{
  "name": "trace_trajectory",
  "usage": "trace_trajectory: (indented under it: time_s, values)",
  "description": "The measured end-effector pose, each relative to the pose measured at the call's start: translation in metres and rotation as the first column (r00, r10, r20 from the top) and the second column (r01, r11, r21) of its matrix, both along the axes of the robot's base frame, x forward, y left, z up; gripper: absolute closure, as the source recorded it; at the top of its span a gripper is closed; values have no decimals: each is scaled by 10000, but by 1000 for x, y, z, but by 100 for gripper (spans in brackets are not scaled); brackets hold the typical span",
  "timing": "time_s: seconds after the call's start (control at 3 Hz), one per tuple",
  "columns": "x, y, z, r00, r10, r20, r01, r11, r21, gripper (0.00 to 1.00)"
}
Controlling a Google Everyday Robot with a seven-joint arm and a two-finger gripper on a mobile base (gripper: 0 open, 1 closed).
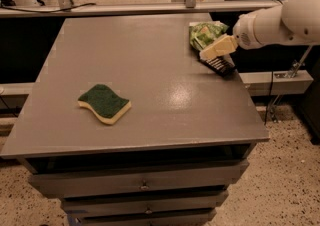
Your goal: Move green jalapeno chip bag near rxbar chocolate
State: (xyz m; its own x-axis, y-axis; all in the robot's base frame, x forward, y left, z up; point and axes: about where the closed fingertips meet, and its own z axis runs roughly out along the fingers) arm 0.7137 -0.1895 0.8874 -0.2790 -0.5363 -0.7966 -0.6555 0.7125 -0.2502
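A robot's gripper [211, 52] reaches in from the right side of a grey table [150, 60], its pale tip lying between the two items of its errand. The green jalapeno chip bag [204, 33] sits crumpled just beyond that tip, toward the table's far edge, its near corner meeting or overlapping the tip. The rxbar chocolate [221, 65] lies flat just on the near side of the tip, partly covered by it. Whether the gripper is clamped on the bag or free of it cannot be told from this angle. Bag and bar already lie close together, so the job appears to be at the placing step, all but finished. The next move likely calls for a lift straight away that drags neither item. A green-and-yellow sponge [104, 103] rests well apart, toward the near left.
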Motion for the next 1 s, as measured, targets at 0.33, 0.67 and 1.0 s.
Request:
trace_trajectory:
  time_s: [0.33, 0.67, 1.0]
  values:
    - [-30, -3, 0, 9977, 167, 657, -248, 9919, 1243, 0]
    - [-72, -2, 3, 9890, 910, 1164, -1174, 9623, 2452, 0]
    - [-129, -31, 20, 9656, 1656, 2004, -2107, 9500, 2305, 0]
